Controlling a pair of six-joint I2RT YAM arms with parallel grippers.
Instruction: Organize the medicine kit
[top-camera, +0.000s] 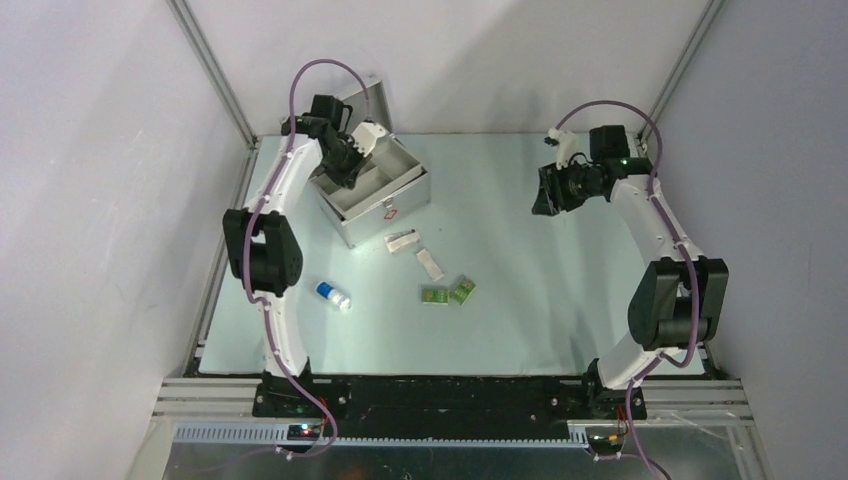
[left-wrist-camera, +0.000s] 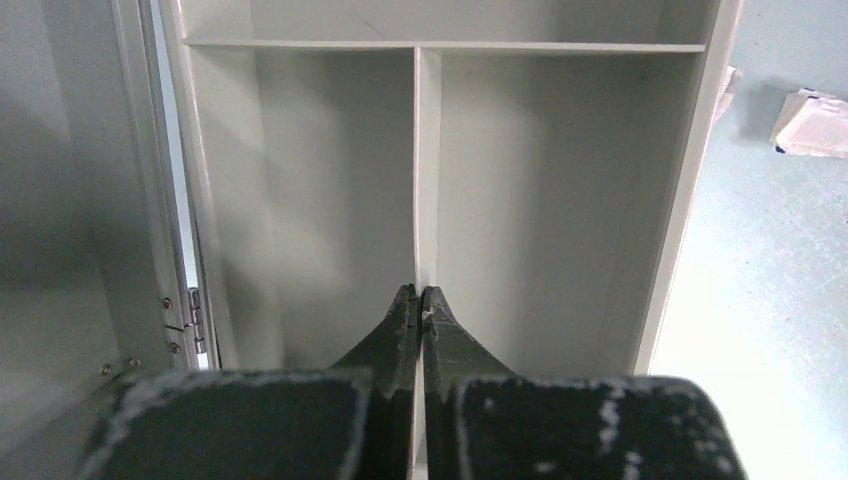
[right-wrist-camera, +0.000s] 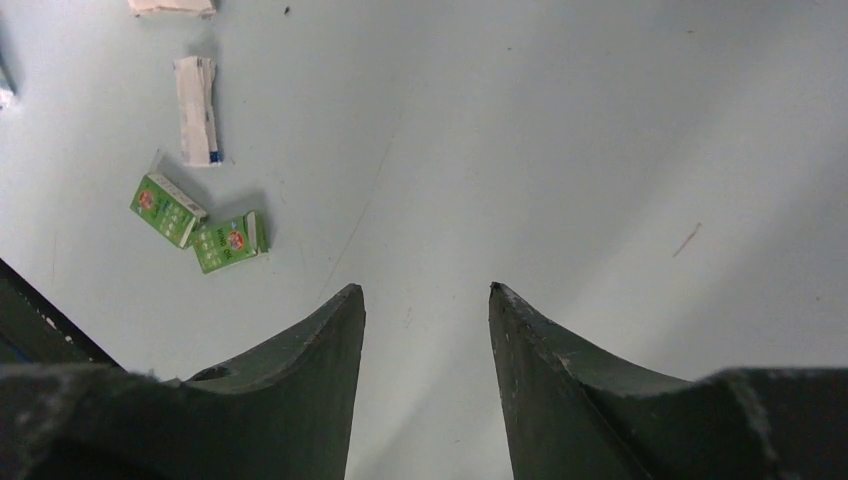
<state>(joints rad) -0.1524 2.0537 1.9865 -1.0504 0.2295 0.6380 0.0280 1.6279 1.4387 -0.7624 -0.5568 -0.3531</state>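
Observation:
The medicine kit (top-camera: 388, 212), a silver case, stands open at the back left with its lid (top-camera: 373, 100) raised. A grey divided tray (left-wrist-camera: 560, 200) sits inside it. My left gripper (top-camera: 350, 170) is lowered into the case. Its jaws are shut (left-wrist-camera: 420, 292), tips together right at the tray's middle divider (left-wrist-camera: 428, 150). Whether they pinch that wall I cannot tell. My right gripper (top-camera: 545, 200) hangs open (right-wrist-camera: 425, 290) above bare table at the back right, holding nothing.
Two green boxes (top-camera: 434, 295) (top-camera: 462, 290) lie mid-table, also in the right wrist view (right-wrist-camera: 167, 209) (right-wrist-camera: 228, 242). White sachets (top-camera: 402, 241) (top-camera: 430, 264) lie near the case's front. A blue-and-white bottle (top-camera: 333, 295) lies by the left arm. Walls enclose the table.

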